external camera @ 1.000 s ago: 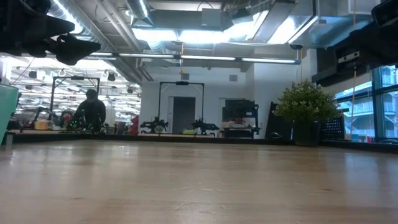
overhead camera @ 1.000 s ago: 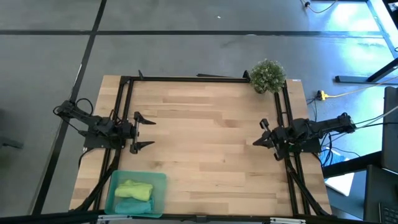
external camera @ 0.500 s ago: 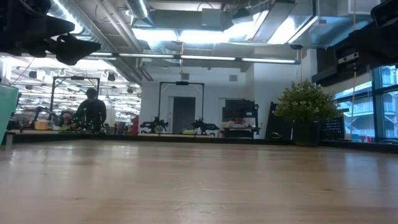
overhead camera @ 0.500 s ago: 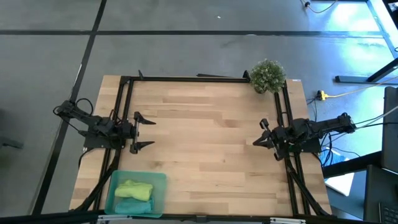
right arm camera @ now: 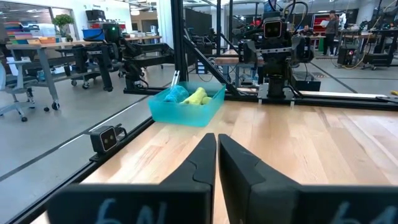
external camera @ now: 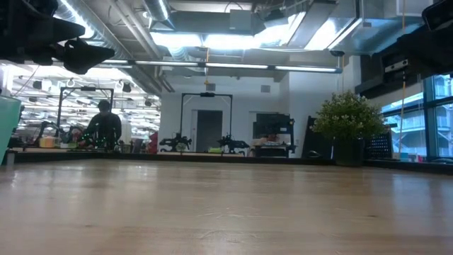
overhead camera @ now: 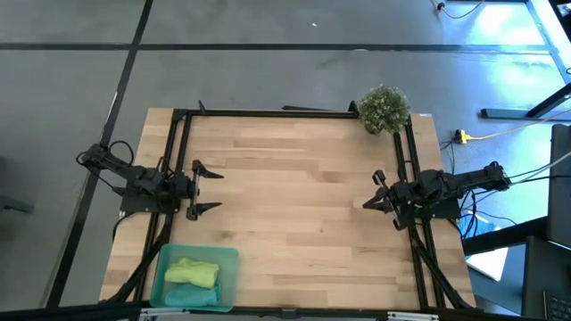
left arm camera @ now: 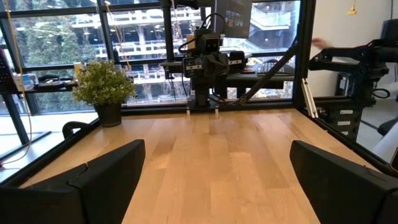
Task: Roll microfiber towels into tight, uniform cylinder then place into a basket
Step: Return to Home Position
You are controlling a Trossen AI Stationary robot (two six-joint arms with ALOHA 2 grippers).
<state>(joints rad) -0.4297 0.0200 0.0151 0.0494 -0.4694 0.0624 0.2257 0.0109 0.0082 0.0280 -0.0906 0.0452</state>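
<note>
The teal basket [overhead camera: 196, 276] sits at the table's near left corner. Inside it lie a lime towel [overhead camera: 194, 269] and a teal towel [overhead camera: 189, 295], both bunched up; the right wrist view shows the same basket [right arm camera: 185, 107] with the lime towel [right arm camera: 195, 96] and the teal towel [right arm camera: 175, 94] in it. My left gripper [overhead camera: 207, 188] waits at the table's left edge, level above the table, open, with nothing between its fingers [left arm camera: 102, 180]. My right gripper [overhead camera: 369, 201] waits at the right edge, level, shut on nothing [right arm camera: 217, 163].
A bushy potted plant [overhead camera: 384, 109] stands at the far right corner. Black frame rails [overhead camera: 268, 112] run along the far edge and both sides. The bare wooden table top [overhead camera: 294, 205] lies between the arms. A person [external camera: 104, 127] works far behind the table.
</note>
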